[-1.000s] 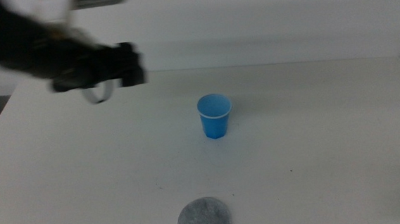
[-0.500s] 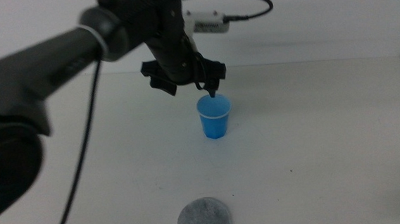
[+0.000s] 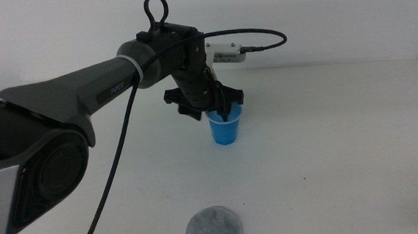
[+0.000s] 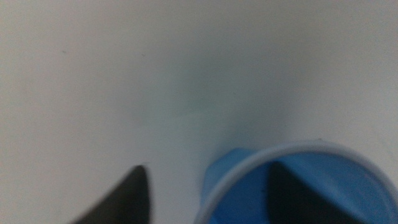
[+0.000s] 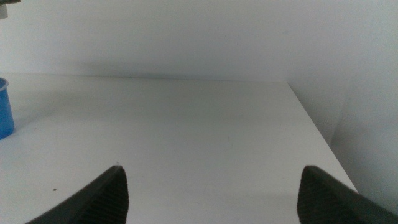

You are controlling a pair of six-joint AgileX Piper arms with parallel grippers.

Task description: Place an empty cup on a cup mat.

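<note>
Cup (image 3: pixel 224 127), small bright blue tapered plastic, stands on the white worktop (image 3: pixel 328 138) with the left tool (image 3: pixel 218 109) open astride its rim, one jaw inside, so the grasp is in hand and next calls for closing, lifting and carrying to the flat round mottled grey cup mat (image 3: pixel 213 229); the right tool (image 5: pixel 211 186) waits open, well apart.

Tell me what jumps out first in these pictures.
The left hand straddles the left rim of the blue cup at mid-table, one finger inside, one outside, open. The grey cup mat lies bare near the front edge. The right hand waits off to the right, open.
</note>
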